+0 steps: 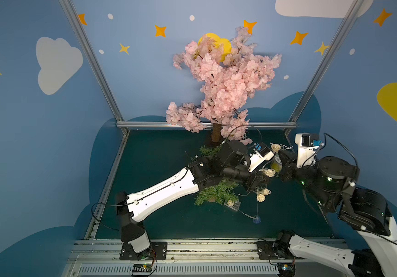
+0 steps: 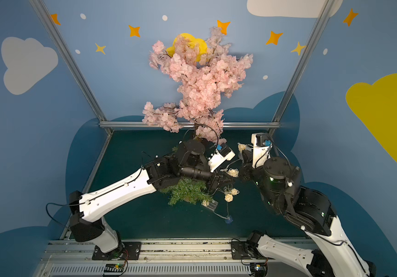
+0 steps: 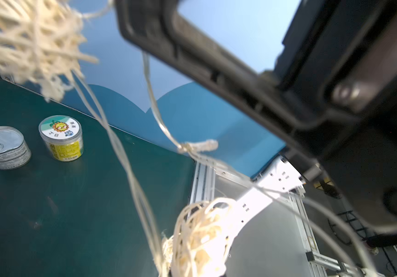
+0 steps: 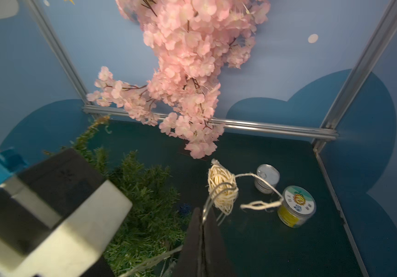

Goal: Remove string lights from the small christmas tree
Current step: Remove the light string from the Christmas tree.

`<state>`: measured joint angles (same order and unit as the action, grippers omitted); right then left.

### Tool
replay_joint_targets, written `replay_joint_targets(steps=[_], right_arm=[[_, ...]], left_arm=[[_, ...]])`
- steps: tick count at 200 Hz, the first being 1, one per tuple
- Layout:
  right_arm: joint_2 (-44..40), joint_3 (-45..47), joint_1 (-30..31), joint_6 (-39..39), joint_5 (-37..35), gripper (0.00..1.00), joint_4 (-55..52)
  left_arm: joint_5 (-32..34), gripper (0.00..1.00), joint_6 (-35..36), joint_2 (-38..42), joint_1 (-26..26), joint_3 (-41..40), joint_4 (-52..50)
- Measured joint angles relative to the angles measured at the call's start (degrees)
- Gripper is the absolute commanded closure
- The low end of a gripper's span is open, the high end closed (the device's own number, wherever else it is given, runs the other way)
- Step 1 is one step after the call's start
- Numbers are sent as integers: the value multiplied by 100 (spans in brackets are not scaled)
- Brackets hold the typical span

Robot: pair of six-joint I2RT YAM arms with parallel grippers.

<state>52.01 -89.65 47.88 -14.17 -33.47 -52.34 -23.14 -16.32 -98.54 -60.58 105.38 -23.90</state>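
Observation:
The small christmas tree [image 1: 216, 194] lies tipped on the green mat under my left arm; its needles show in the right wrist view [image 4: 144, 203]. The string lights trail off it: cream wicker balls [image 1: 261, 197], a clear box [image 1: 233, 205] and a blue ball [image 1: 256, 219] on the mat. My right gripper [image 4: 203, 212] is shut on the thin wire, a cream ball [image 4: 222, 189] hanging just past its tips. My left gripper [image 1: 258, 183] is over the tree's right side; wires and a ball [image 3: 200, 242] bunch at its jaws, and its fingers are hard to make out.
A tall pink blossom tree [image 1: 221, 84] stands at the back middle. A silver can [image 4: 267, 177] and a yellow jar [image 4: 295, 206] sit on the mat at the back right. The two wrists are close together. Metal frame rails edge the mat.

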Motion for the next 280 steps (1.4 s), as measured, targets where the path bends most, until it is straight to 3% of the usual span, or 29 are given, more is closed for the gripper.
replay_joint_targets(steps=[45,75,84,99,114,134,192,236,280], right_arm=[[490,393,-2850,-127,2319,100,-15],[933,1113,-4245,-420,3724,100,284],[1078,1346,-4540,-518,4037,88,372],[1241,1652,-4883,-654,4428,52,463],[1279,1869,-5023,-730,4712,34,553],[1180,2079,-5045,-791,4946,25,673],[-48,2822,-5051,-984,5219,20,667],[-940,2940,-5034,-1158,5508,20,343],[-1744,3980,-4682,-1777,6107,20,197]], left_arm=[[-284,96,-127,-1010,490,1003,138],[-140,96,-127,-1805,699,1788,-7],[-28,96,-72,-2081,732,2100,-155],[216,96,39,-2546,761,2686,-522],[474,96,142,-2885,763,3150,-852],[859,96,221,-3101,758,3486,-1200],[1526,96,22,-3348,942,3985,-1661],[1622,96,-127,-3460,1088,4135,-1690],[1604,96,-236,-3652,1047,4459,-1665]])
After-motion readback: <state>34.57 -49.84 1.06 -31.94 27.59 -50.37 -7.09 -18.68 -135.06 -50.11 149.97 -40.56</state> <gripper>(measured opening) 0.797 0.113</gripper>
